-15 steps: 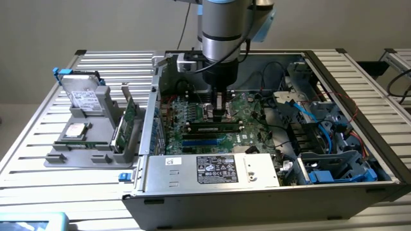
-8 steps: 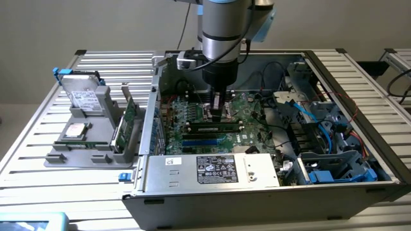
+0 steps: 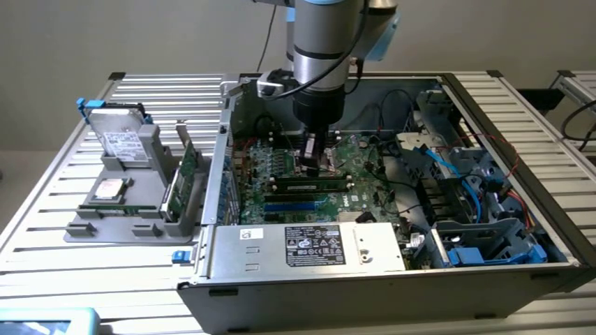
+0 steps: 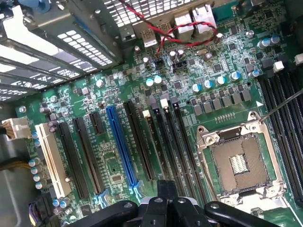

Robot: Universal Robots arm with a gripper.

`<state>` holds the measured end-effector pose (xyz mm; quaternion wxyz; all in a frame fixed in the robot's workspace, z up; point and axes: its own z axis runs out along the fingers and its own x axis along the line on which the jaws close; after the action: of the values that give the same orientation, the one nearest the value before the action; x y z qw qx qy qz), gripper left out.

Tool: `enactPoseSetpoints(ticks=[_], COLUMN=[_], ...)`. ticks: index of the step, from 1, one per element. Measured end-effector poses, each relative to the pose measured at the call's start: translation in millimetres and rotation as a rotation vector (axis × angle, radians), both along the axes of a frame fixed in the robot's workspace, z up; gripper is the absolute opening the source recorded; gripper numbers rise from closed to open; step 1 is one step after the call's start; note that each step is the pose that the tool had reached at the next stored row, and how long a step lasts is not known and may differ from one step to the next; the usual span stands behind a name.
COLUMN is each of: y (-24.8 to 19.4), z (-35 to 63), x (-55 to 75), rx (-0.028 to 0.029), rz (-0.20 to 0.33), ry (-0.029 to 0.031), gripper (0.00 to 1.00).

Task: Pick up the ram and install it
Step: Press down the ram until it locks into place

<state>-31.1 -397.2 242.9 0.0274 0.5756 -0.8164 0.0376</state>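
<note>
With jaws clenched and empty, the gripper (image 3: 314, 155) hangs over the motherboard (image 3: 359, 171), just above the ram (image 3: 312, 186) seated mid-frame.

**Closed gripper low over the motherboard slots**

The gripper (image 4: 165, 201) hangs with its black fingers (image 4: 166, 189) drawn together just above the green motherboard (image 4: 189, 75). From the blue slot (image 4: 120, 144) at mid-board, the empty CPU socket (image 4: 239, 163) in its metal frame lies toward four o'clock, the white slot (image 4: 49, 161) toward nine o'clock, and the twisted red and black wires (image 4: 182, 33) toward one o'clock, near the silver rear ports (image 4: 187, 21). Dark slots (image 4: 163, 142) run between the blue slot and the socket.
</note>
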Motion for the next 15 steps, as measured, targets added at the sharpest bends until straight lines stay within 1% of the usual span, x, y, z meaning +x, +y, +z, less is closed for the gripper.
enactPoseSetpoints(ticks=[6,10,15], y=[0.0,0.0,0.0], z=[0.0,0.0,-0.3], x=[0.0,0.0,0.0], rx=[-0.0001,0.0000,0.0007], rz=[-0.073,-0.126,-0.197], ry=[-0.0026,-0.0059,-0.0064], gripper=[0.11,0.11,0.11])
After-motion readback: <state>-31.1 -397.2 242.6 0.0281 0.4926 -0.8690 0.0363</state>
